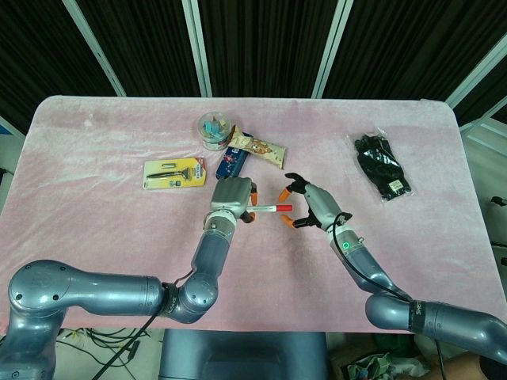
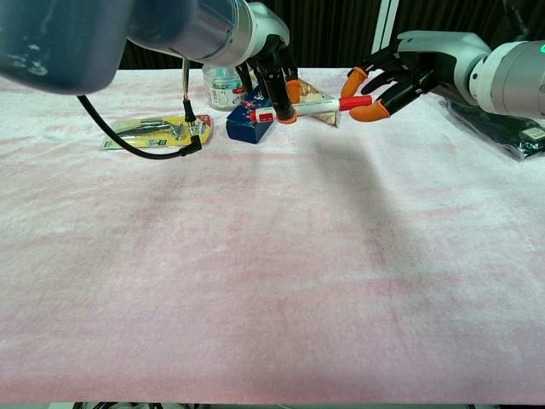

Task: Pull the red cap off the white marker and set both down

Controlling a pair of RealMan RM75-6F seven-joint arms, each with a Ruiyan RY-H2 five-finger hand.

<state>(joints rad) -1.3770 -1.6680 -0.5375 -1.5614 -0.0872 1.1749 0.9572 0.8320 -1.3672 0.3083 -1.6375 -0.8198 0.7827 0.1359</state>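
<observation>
Right now the left hand [image 1: 230,198] is gripping the slim white marker w/ red cap [image 1: 269,208] by its barrel, holding it above the pink fabric-covered worktop [image 1: 95,229]. Long axis is running 9-to-3 in the head view, the red cap [image 2: 355,102] pointing toward 3. Right hand [image 1: 307,204] is nearer the cap, its orange-tipped fingers [image 2: 375,111] spreading around the cap end; they're not pinching it yet.
</observation>
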